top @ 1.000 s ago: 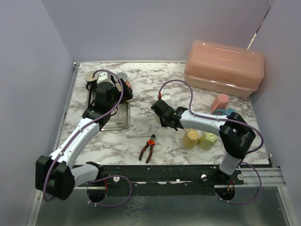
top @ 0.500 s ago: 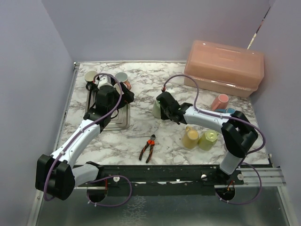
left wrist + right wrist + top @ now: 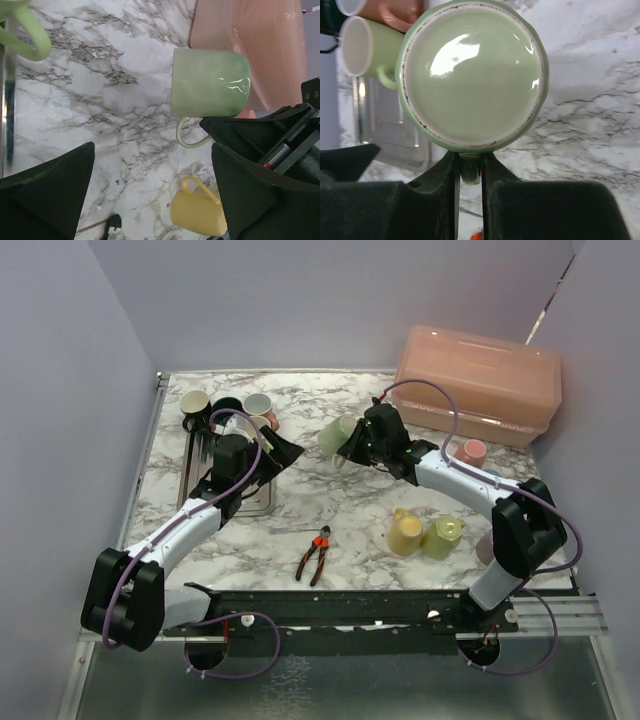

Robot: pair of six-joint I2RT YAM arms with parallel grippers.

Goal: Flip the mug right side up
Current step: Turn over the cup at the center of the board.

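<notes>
Over the marble table (image 3: 300, 510), my right gripper (image 3: 468, 170) clamps the sideways green mug (image 3: 472, 75) by its handle (image 3: 187, 140); my left gripper (image 3: 152, 185) stands wide apart.

Robot test cell in a lab, dressed up as a kitchen. What shows it:

- Plain lavender walls (image 3: 60, 390) box the bench (image 3: 300, 510) in on three sides, like a booth.
- The bench top is marble-patterned, in the manner of a kitchen counter.
- A left arm (image 3: 175, 530) and a right arm (image 3: 470, 480), white and black, are bolted to a black metal rail (image 3: 350, 605) along the near edge. Purple cables (image 3: 245, 625) loop below it.
- The props are household ware: a green mug (image 3: 338, 433), yellow mugs (image 3: 405, 533), a pink mug (image 3: 467, 453) and more mugs (image 3: 258, 403) by a metal tray (image 3: 258, 498).
- A pink lidded tub (image 3: 478, 380) sits at the back.
- Red-handled pliers (image 3: 316, 554), a workshop tool, lie among the crockery.
</notes>
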